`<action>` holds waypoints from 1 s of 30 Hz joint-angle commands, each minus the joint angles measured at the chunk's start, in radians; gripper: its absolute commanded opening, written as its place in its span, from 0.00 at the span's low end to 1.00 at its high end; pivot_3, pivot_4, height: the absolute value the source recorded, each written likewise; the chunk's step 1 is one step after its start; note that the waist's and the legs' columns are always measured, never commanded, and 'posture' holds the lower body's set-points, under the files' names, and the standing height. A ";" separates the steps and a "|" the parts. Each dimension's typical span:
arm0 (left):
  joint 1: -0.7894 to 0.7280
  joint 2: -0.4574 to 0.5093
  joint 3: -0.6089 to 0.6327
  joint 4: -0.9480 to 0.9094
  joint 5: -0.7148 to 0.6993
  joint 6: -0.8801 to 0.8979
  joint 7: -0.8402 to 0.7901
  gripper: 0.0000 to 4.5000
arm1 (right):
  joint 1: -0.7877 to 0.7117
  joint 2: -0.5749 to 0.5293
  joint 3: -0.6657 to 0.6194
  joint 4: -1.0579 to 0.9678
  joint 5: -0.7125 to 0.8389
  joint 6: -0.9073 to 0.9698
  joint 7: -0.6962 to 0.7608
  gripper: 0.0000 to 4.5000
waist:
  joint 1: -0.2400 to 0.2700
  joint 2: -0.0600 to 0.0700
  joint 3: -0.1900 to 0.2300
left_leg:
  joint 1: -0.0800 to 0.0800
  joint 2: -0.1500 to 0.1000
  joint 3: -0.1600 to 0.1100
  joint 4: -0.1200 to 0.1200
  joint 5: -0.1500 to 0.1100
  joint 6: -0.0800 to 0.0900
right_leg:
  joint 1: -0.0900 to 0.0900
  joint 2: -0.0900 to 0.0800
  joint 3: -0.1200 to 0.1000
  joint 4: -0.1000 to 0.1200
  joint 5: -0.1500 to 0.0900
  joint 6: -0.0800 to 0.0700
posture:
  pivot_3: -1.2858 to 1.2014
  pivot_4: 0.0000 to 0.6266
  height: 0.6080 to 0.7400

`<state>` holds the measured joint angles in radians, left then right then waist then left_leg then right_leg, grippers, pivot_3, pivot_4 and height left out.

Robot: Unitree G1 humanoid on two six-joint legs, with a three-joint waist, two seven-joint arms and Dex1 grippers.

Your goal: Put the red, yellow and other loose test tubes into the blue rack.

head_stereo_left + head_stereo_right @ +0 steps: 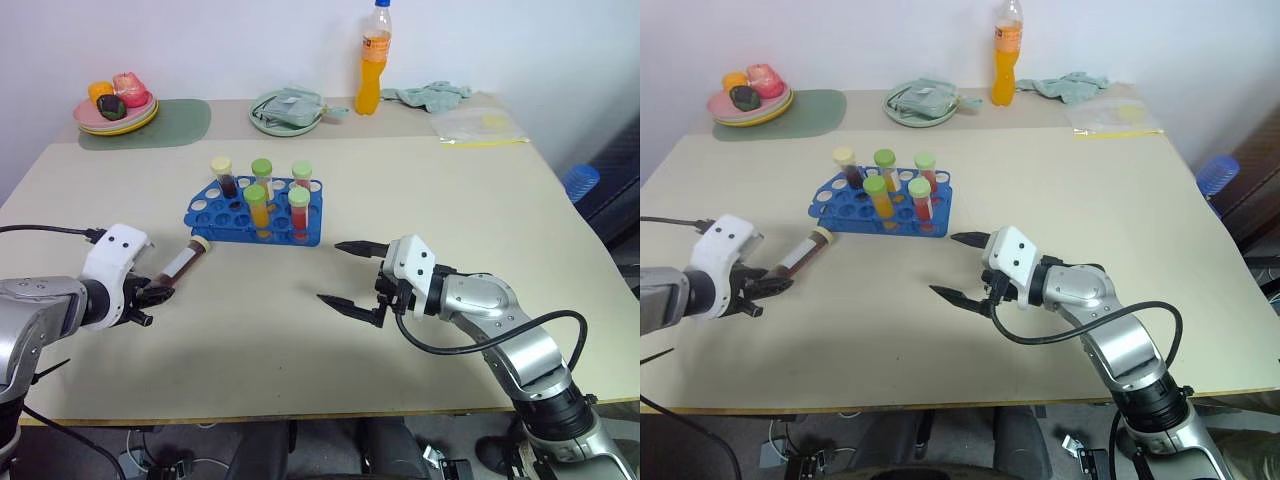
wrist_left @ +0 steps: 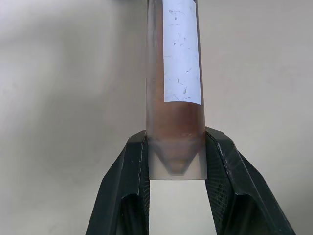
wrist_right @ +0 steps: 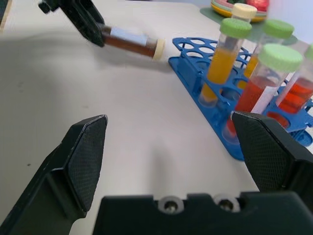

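Five capped tubes in blue rack, left claw pinching brown tube — right claw agape, empty.

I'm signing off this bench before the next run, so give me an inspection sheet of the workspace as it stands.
Surface: beige table, flat, no spills seen.
Job's things: blue rack mid-table holds five capped tubes upright; one brown tube with a cream cap is outside the rack.
Clutter: orange drink bottle, plate of toy food on a green mat, green plate with a cloth, crumpled cloth, clear bag, all along the far edge.
Grippers: left gripper has the brown tube's bottom end between its fingers; right gripper open, empty.
Cables: black cable looping along the right arm; another at the left arm.
Surroundings: white wall; a blue object beyond the table's right side.
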<state>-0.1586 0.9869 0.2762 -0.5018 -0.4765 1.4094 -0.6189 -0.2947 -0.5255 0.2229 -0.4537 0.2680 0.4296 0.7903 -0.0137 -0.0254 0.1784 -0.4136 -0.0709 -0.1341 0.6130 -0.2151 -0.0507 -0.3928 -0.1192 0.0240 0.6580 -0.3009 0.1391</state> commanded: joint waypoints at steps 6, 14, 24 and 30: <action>-0.158 0.074 -0.121 0.089 -0.001 0.044 -0.001 0.99 | 0.001 0.013 -0.010 -0.030 0.007 -0.007 -0.020 1.00 | 0.002 0.000 0.000 | 0.000 0.000 0.000 0.000 0.000 0.000 | 0.000 0.001 0.000 0.000 0.000 0.000 | 0.52 0.24 1.00; -0.424 -0.002 -0.297 0.137 -0.048 0.153 -0.010 0.99 | 0.000 0.026 -0.003 -0.028 0.009 -0.003 -0.028 1.00 | -0.005 0.000 0.000 | 0.000 0.000 0.001 0.000 0.000 0.000 | 0.000 0.001 0.000 0.001 0.000 0.000 | 0.52 0.24 1.00; -0.514 0.123 -0.451 -0.010 -0.165 0.108 -0.171 0.99 | 0.017 0.017 -0.014 -0.042 0.010 0.003 -0.034 1.00 | -0.007 0.000 0.000 | 0.000 0.000 0.001 0.000 0.000 0.000 | -0.001 0.001 0.001 0.002 0.000 0.000 | 0.52 0.24 1.00; -0.467 0.113 -0.651 -0.105 -0.114 0.059 -0.129 0.99 | 0.015 0.020 -0.013 -0.036 0.014 0.007 -0.035 1.00 | -0.004 0.000 0.001 | 0.000 0.000 0.003 0.000 0.000 0.000 | -0.001 0.001 0.001 0.002 0.000 0.000 | 0.52 0.24 1.00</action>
<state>-0.6304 1.1051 -0.3460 -0.5747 -0.6092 1.4859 -0.7633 -0.2771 -0.5064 0.2248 -0.4523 0.2682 0.4410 0.7572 -0.0175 -0.0253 0.1789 -0.4138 -0.0708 -0.1307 0.6135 -0.2151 -0.0506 -0.3933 -0.1180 0.0246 0.6595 -0.3010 0.1392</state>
